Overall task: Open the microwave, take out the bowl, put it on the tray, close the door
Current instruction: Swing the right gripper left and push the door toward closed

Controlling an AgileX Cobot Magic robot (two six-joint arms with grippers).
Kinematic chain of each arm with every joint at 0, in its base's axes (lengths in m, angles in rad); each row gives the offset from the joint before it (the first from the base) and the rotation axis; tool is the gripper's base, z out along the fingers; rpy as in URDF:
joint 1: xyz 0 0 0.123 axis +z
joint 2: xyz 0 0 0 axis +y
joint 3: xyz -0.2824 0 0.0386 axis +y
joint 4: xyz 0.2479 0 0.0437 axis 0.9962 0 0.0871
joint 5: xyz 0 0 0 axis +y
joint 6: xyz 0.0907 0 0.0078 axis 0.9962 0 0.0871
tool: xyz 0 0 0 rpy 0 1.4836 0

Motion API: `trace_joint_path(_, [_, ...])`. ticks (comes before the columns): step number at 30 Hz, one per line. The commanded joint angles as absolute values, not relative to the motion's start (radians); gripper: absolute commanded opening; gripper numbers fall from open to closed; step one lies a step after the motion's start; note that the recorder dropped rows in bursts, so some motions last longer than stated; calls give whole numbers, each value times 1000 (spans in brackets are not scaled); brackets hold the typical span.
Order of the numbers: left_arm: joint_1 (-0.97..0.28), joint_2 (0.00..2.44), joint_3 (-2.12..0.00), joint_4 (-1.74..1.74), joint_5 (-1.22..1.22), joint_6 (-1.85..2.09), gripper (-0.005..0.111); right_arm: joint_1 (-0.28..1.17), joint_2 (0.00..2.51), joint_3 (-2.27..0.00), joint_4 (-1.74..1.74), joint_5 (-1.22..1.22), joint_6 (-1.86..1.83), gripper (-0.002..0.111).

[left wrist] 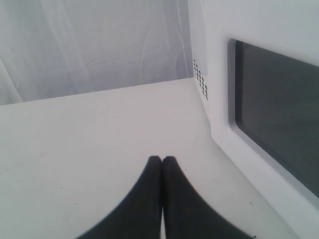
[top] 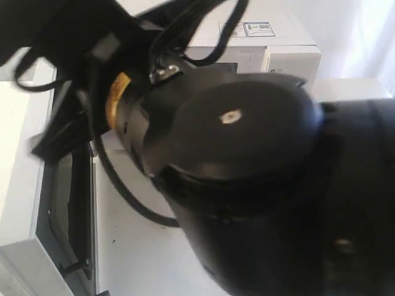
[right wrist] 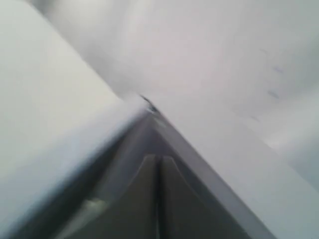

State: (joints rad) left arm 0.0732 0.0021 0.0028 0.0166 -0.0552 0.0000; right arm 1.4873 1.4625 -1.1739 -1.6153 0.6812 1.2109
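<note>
Two grippers, each with its fingertips pressed together and nothing held between them. My left gripper (left wrist: 162,167) points level, well above the white table (left wrist: 89,149), beside the microwave (top: 290,58). The door (left wrist: 224,134), with its dark window (left wrist: 279,124), stands just to one side of the closed tips, near but not touching. A patch of small vent holes (left wrist: 199,79) marks the white face around the corner from that window.

My right gripper (right wrist: 159,172) appears only in a blurred picture. Its two fingers lie together along one thin seam, and ahead of them pale white surfaces meet in a ridge. I cannot tell which part of the microwave this is.

In the exterior view my black arm joint (top: 247,185) fills most of the frame in front of the microwave, whose white top carries a sticker (top: 247,29). From the microwave's front the door stands swung out toward the camera, window edge-on. A black cable (top: 123,191) loops over the table between door and joint.
</note>
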Motion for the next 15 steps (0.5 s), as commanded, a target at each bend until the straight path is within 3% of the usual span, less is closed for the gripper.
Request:
trace_joint_path(1, [69,0,0,9,-59,0,0,1507,1404,-1173,-1605,117,1208,0])
trace_joint_path(5, [69,0,0,9,-59,0,0,1507,1426,-1173,-1607,-164,1265,0])
trace_joint_path(8, [69,0,0,9,-59,0,0,1507,1467,-1173,-1613,-216,1266,0])
trace_joint_path(15, [69,0,0,9,-59,0,0,1507,1588,-1173,-1615,139,1254,0])
